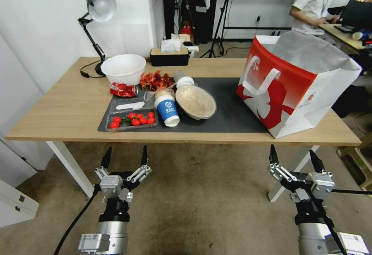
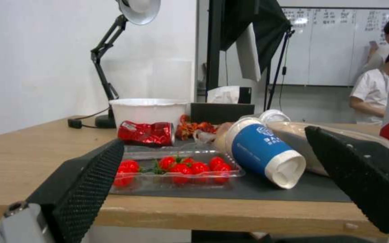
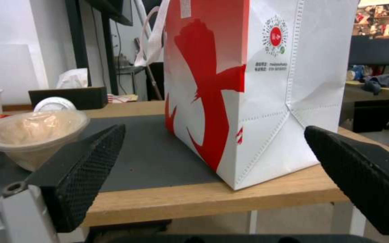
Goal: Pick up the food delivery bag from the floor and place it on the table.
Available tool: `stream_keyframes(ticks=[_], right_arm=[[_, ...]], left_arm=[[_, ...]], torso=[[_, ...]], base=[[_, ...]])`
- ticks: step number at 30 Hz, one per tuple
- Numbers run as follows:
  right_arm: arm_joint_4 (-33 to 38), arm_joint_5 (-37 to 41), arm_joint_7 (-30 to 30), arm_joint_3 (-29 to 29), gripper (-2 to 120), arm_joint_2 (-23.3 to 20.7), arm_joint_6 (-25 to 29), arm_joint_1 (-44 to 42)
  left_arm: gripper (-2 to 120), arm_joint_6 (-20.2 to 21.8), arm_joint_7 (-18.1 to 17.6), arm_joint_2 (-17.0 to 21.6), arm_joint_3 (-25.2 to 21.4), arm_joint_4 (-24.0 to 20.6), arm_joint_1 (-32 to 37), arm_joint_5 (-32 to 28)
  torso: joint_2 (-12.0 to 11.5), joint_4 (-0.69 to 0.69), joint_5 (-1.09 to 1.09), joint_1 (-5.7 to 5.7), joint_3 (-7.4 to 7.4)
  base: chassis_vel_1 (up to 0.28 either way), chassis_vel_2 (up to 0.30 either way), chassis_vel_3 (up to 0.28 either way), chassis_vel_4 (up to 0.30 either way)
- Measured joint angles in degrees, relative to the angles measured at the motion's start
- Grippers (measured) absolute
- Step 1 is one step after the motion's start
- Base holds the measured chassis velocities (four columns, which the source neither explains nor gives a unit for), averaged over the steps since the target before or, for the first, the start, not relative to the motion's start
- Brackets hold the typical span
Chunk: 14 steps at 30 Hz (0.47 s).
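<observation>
On table [image 1: 58, 111] | food delivery bag [image 1: 294, 88] upright | right gripper [image 1: 295, 158] below, empty

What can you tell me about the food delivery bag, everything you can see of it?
The food delivery bag is a large boxy bag, red and white, with a QR code printed on one white side, a silvery lining and flat white loop handles. It stands upright with its mouth open on the right end of the table, partly on the dark mat, one corner near the front edge. Nothing holds it: the right hand hangs open below the table edge.
</observation>
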Motion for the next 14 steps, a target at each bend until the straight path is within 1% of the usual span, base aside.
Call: stream_keyframes(ticks=[14], right_arm=[[0.0,0.2,-0.1,0.1,100,-0.1,-0.1,0.1]], left_arm=[[100,0.1,0.0,0.0,0.0,0.0,0.0,0.0]], torso=[[0.0,0.0,0.0,0.0,0.0]], base=[[0.0,0.0,0.0,0.0]])
